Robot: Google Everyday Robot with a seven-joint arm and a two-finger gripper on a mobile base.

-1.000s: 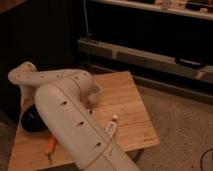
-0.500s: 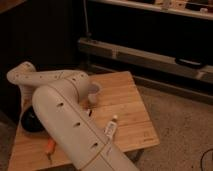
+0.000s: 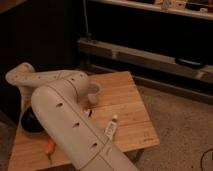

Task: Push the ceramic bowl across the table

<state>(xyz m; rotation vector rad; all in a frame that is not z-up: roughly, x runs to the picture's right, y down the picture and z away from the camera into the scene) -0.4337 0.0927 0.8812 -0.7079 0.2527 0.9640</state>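
the bowl (image 3: pixel 29 122) sits at the 9 o'clock edge of the table (image 3: pixel 132 107), partly hidden by the arm (image 3: pixel 70 130). the gripper (image 3: pixel 26 106) hangs just over the bowl's 12 o'clock side, jaws spread wide and holding nothing. a cup (image 3: pixel 94 92) stands near the table's middle, toward 2 o'clock from the bowl.

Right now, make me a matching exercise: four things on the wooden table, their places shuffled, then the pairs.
1 glossy black ceramic bowl
2 small translucent white cup
3 white tube-shaped item
4 small orange item

A near the front edge, right of the white robot arm
B left side of the light wood-plank table, partly behind the arm
C front left, beside the arm
D mid-table, by the arm's elbow

Pairs: 1-B, 2-D, 3-A, 4-C.
The gripper hangs at the left edge, by the bowl.
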